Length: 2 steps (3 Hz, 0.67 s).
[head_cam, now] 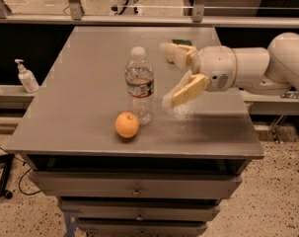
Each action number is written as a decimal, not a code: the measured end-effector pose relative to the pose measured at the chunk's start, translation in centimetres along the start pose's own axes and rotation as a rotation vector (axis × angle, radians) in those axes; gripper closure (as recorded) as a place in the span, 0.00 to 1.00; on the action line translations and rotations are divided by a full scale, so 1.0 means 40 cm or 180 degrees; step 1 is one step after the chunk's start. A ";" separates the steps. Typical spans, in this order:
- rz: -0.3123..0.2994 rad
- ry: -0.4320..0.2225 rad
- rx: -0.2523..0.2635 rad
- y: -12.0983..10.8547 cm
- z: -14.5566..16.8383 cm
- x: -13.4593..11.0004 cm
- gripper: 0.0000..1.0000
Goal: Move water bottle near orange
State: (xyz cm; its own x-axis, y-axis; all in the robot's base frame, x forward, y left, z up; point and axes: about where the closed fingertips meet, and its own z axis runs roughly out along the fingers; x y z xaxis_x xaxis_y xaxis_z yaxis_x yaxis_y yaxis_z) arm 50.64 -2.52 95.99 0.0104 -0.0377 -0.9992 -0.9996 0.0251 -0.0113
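Note:
The water bottle (139, 85) stands upright on the grey table (80, 102), clear and ribbed with a white cap and a coloured label band. The orange (127, 125) sits just in front of it to the left, almost touching its base. My gripper (165, 74) is to the right of the bottle, above the table, open and empty, with its cream fingers (184, 91) spread wide and clear of the bottle.
A green-and-yellow sponge (181, 42) lies at the back of the table, partly hidden behind the gripper. A small white pump bottle (25, 77) stands on a ledge to the left. Drawers sit under the table's front edge.

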 end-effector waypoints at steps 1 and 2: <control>-0.0313 0.0177 0.0442 0.004 -0.127 -0.119 0.00; -0.0392 0.0200 0.0545 0.010 -0.156 -0.153 0.00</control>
